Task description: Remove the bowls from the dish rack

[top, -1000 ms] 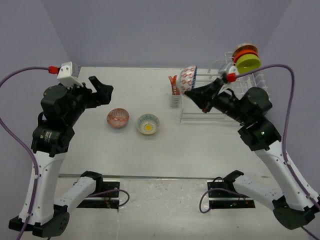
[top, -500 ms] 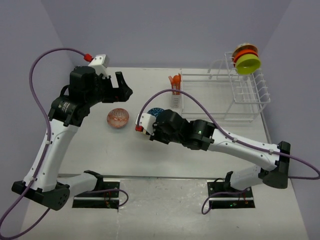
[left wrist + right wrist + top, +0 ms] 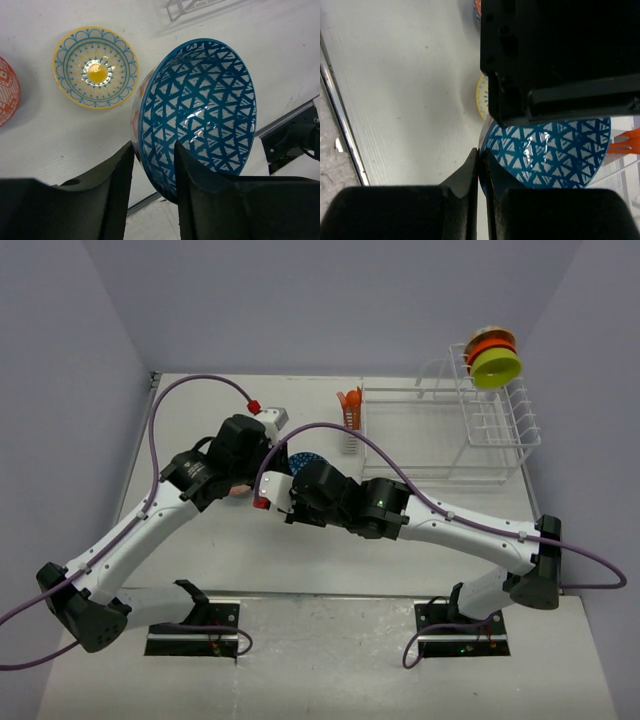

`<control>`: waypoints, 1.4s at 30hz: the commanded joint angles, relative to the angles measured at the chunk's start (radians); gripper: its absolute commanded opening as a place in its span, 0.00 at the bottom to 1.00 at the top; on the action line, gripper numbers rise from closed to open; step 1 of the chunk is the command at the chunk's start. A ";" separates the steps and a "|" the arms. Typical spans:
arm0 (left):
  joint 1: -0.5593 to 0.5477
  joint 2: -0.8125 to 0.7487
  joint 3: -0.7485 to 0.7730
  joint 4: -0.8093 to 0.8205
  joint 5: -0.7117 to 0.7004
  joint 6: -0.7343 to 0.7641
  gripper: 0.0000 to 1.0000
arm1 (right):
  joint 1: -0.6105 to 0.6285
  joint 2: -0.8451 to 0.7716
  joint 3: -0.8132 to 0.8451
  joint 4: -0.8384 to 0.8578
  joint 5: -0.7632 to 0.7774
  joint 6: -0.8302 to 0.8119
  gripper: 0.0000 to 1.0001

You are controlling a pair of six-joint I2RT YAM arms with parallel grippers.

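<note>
No words, numbers, brand names or signs can be read in any of the pictures. The blue bowl (image 3: 200,115) has only a pattern of triangles on it, with no letters.
</note>
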 commanded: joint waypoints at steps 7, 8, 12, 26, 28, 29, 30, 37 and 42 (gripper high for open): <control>-0.017 0.035 0.016 0.017 -0.250 -0.044 0.00 | 0.010 0.004 0.057 0.091 0.062 -0.035 0.00; -0.017 0.035 0.019 0.013 -0.278 -0.048 0.00 | 0.010 0.003 0.049 0.100 0.063 -0.032 0.00; -0.003 0.061 0.038 -0.009 -0.422 -0.080 0.00 | 0.007 -0.023 -0.001 0.177 0.094 0.003 0.98; 0.515 0.148 -0.147 0.301 -0.226 -0.223 0.00 | -0.034 -0.489 -0.443 0.407 0.217 0.308 0.99; 0.544 0.170 -0.169 0.318 -0.214 -0.229 0.00 | -0.032 -0.572 -0.477 0.407 0.228 0.356 0.99; 0.549 0.178 -0.201 0.350 -0.208 -0.229 0.00 | -0.032 -0.600 -0.503 0.401 0.218 0.395 0.99; 0.553 0.181 -0.215 0.359 -0.206 -0.232 0.00 | -0.032 -0.656 -0.517 0.393 0.214 0.414 0.99; 0.575 0.183 -0.332 0.433 -0.235 -0.248 0.00 | -0.034 -0.833 -0.589 0.346 0.123 0.518 0.99; 0.590 0.189 -0.375 0.461 -0.243 -0.251 0.00 | -0.034 -0.867 -0.606 0.323 0.100 0.537 0.99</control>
